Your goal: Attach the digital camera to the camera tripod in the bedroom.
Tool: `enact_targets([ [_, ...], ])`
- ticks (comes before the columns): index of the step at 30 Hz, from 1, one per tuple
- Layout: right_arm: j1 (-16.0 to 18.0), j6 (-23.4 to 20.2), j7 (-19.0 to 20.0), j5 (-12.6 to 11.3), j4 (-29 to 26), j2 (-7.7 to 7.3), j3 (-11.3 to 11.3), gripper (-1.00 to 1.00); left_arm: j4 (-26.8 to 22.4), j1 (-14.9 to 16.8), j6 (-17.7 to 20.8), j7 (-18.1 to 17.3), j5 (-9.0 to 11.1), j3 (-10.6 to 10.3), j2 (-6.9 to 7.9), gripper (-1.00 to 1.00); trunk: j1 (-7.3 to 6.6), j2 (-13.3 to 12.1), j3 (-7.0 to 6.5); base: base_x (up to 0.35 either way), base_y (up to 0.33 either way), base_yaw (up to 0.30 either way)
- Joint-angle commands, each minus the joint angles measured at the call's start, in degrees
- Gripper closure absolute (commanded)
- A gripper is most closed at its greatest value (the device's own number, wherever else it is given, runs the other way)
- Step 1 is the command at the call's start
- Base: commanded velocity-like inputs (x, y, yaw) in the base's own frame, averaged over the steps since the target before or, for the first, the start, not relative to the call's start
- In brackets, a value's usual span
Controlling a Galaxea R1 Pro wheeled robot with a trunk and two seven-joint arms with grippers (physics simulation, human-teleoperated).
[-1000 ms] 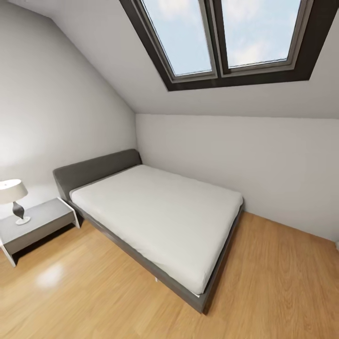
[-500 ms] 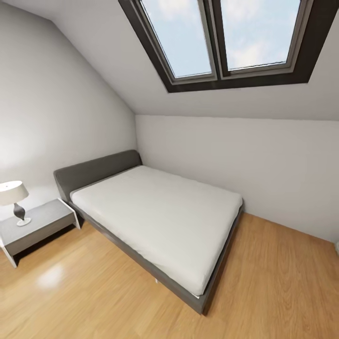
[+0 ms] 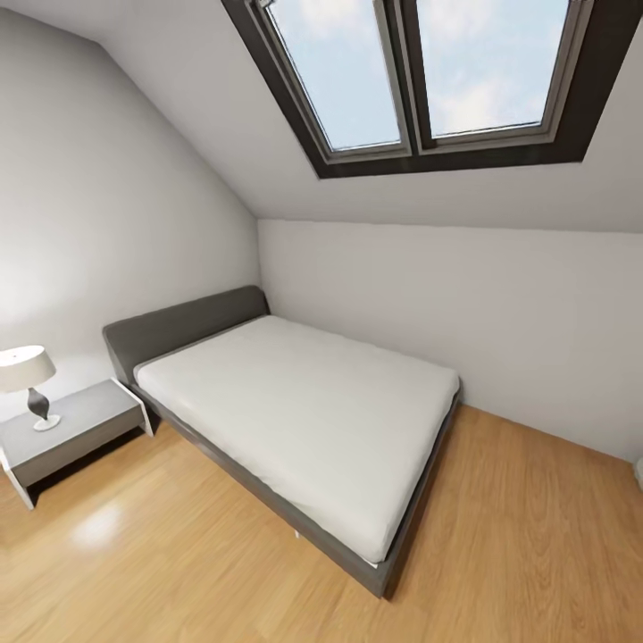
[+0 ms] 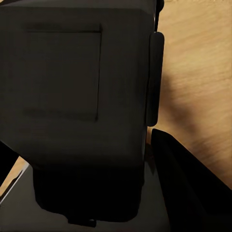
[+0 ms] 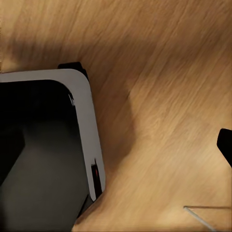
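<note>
The robot is looking into the bedroom (image 3: 375,286). There is a grey bed (image 3: 411,500) with a white mattress (image 3: 304,411), a little side table (image 3: 85,429) with a lamp (image 3: 27,375) on it, a big roof window (image 3: 420,71) and a wood floor (image 3: 536,536). In the left wrist view a big black box with a flat square panel on it sits very close. It looks like the digital camera (image 4: 82,96), and it seems to be held in the left gripper (image 4: 84,198), with one dark finger (image 4: 186,193) right beside it. So the left hand looks closed around the camera. In the right wrist view there is the floor and a grey and black part of the robot's own base (image 5: 53,159). A small dark bit at the edge may be the right gripper (image 5: 225,145), but I cannot tell if that hand is open or closed. I cannot say from here where the camera tripod stands, so the robot likely has to turn and look for it. That is where things could go wrong. If the robot turns or rolls too fast, the camera could slip and drop on the hard floor. The base could also bump the bed or the side table, because the head is looking up and away from its wheels.
</note>
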State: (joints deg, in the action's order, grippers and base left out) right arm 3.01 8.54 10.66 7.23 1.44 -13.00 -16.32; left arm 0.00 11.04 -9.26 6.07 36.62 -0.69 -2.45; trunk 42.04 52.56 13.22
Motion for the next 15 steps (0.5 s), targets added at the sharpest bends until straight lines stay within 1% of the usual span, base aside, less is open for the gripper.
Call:
enact_targets([
  [1,0.07,0.29,0.11,0.59,0.15,-0.03,-0.49,-1.0,0.0,0.04,-0.14,0.22,-0.06,-0.1,-0.02,1.0,-0.22,-0.36,-0.11,0.0,0.0,0.0],
  [8,0.07,0.26,0.07,0.74,0.15,-0.01,-0.28,-1.0,0.0,0.04,-0.14,0.26,-0.05,-0.1,0.14,1.0,-1.76,-3.17,-1.37,0.0,0.0,0.0],
  [15,0.07,0.33,0.11,0.98,0.14,-0.01,-0.01,-1.0,0.0,0.04,0.18,-1.1,-0.05,-0.1,0.42,1.0,-3.3,-5.98,-2.62,0.0,0.0,0.0],
])
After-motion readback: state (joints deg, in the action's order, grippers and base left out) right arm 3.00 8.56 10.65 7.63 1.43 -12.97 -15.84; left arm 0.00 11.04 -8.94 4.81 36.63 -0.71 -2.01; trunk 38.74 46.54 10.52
